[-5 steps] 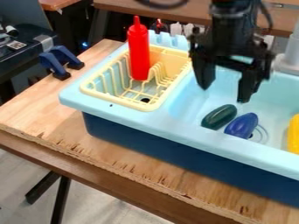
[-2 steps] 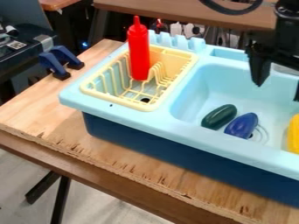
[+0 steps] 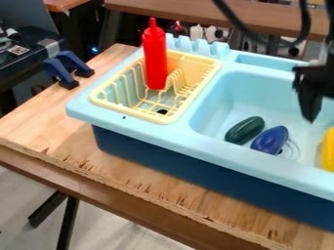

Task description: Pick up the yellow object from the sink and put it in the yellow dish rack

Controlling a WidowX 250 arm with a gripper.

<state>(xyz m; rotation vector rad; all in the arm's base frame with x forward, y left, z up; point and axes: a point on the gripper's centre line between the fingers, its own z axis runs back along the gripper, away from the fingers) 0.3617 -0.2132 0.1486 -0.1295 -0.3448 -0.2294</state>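
The black gripper (image 3: pixel 312 93) hangs over the right part of the sink basin at the right edge of the view, partly cut off. One finger points down with no other finger against it, so it stands open, and nothing is seen held. Below and left of it, a blue oval object (image 3: pixel 270 140) and a dark green oval object (image 3: pixel 244 130) lie side by side in the basin. A yellow object (image 3: pixel 328 150) sits at the right edge, below the gripper. A red bottle (image 3: pixel 155 54) stands upright in the pale yellow dish rack (image 3: pixel 184 107).
The light blue sink (image 3: pixel 215 146) stands on a wooden table (image 3: pixel 130 171), with the rack at its left side. Blue clamps (image 3: pixel 68 69) are at the table's back left edge. A black cable (image 3: pixel 261 39) loops at the top right.
The gripper has moved right across the sink, from above the basin's left part to the view's right edge. The bottle, rack and oval objects have stayed in place.
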